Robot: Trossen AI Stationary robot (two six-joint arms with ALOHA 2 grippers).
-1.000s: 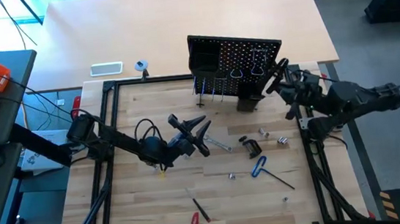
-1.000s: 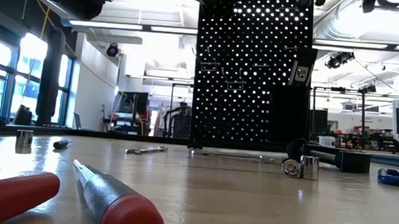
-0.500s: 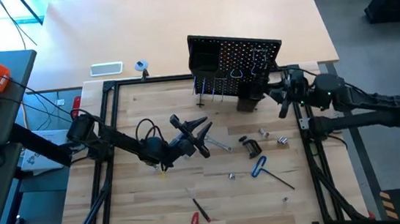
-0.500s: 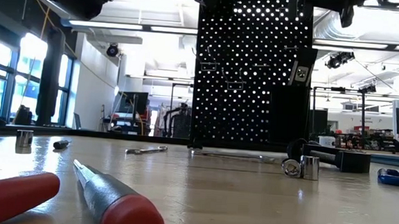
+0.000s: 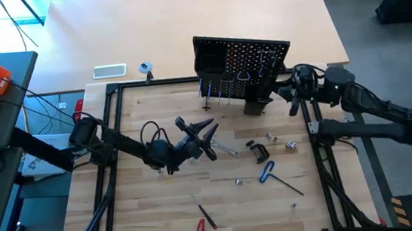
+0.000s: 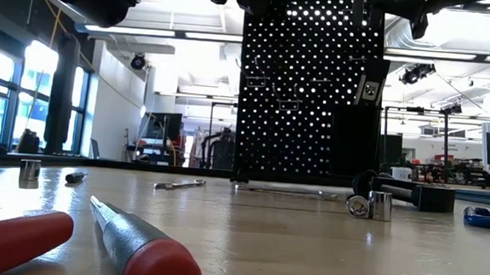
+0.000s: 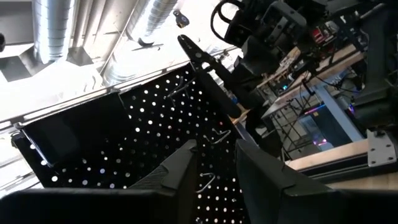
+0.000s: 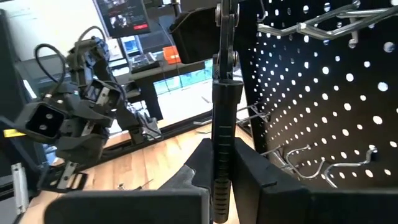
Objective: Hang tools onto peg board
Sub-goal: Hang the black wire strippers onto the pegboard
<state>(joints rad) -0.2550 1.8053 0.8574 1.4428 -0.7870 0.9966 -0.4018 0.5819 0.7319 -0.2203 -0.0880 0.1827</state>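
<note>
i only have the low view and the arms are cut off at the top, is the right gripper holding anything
observer: yes, the right gripper is shut on black-handled pliers, with the handle clamped between its fingers.
operator: where is it relative to the board
observer: the high view puts it at the right end of the peg board. The pliers are beside a wire hook and not hung on it yet.
operator: and the left one
observer: the left gripper hovers over the middle of the table, open and empty, near the silver wrench.
</note>
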